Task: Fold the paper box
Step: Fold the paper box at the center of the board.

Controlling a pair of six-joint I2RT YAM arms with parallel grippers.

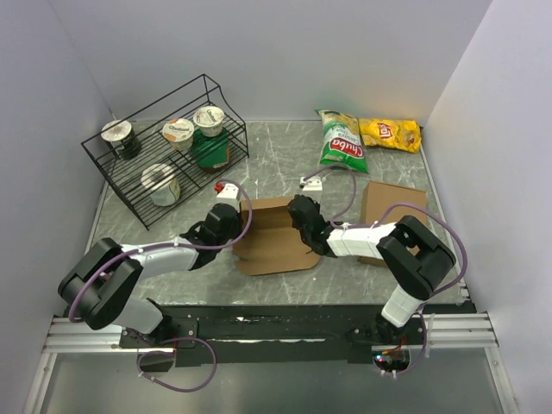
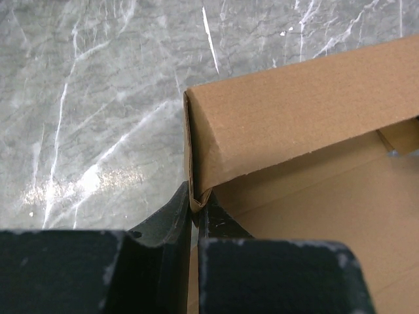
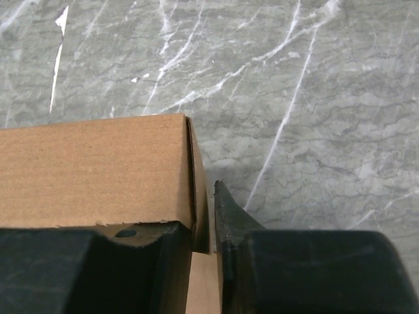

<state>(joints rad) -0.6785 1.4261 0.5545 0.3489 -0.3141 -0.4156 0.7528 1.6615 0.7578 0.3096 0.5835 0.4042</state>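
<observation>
Top external view: paper box [image 1: 274, 237], a thin brown kraft cardboard blank w/ creased flaps, lies near the ctr of the grey marble-pattern table [image 1: 276, 168], just in front of both arms, partly folded w/ its far wall raised. Left gripper [image 1: 231, 221] is at the box's left end, right gripper [image 1: 302, 216] at its right end.

Left wrist view: left gripper [image 2: 194, 210] has its black fingers [image 2: 167, 219] pinched nearly together on the bottom corner of the upright box [image 2: 294, 118] wall; inside floor of the box shows to the right.

Right wrist view: right gripper [image 3: 204, 229] straddles the other end of that wall, fingers [image 3: 229, 216] opening on either side of the doubled cardboard [image 3: 98, 170], so it looks to be letting go.

Elsewhere: black wire rack [image 1: 144, 110] holding cups and a jar far left; green chip bag [image 1: 341, 142] and yellow chip bag [image 1: 390, 134] far right; plain brown cardboard slab [image 1: 392, 205] beside the right arm, apart from the box.
</observation>
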